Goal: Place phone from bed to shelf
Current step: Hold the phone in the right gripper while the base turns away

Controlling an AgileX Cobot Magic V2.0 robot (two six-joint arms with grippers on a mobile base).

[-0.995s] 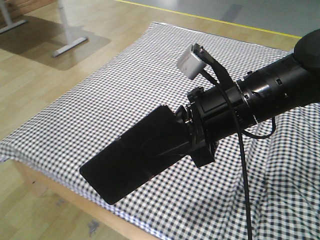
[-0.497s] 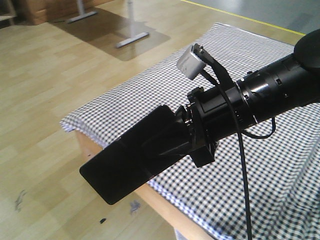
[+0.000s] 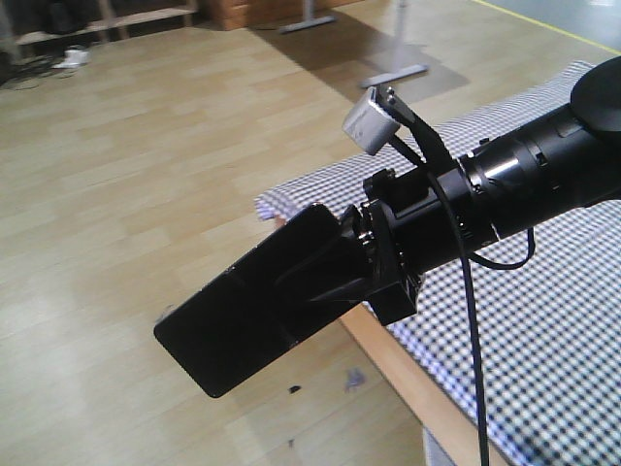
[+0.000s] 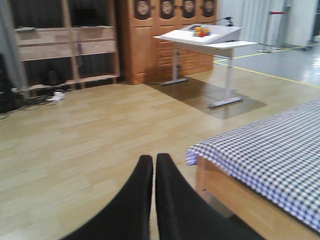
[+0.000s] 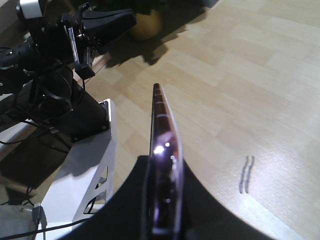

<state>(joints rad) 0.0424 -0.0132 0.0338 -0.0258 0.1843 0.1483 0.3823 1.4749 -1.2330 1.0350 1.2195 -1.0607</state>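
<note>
Right gripper (image 3: 357, 260) is clamped on one end of the phone (image 3: 254, 301). The phone is in the air, clear of the bed (image 3: 553, 320), tilted downward and projecting past the bed's corner over the wooden floor (image 3: 146, 146). From the right wrist it shows edge-on between the black fingers (image 5: 200, 207). Left gripper (image 4: 153, 160) is closed with its fingers touching and nothing between them. It hangs above the floor near the bed's corner.

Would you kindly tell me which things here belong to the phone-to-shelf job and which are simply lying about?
Job: slim glossy black phone, right gripper clamping it, black-and-white checked bed, pale wooden open shelf unit.
Lying about: white desk on metal legs, brown wooden cabinet.
</note>
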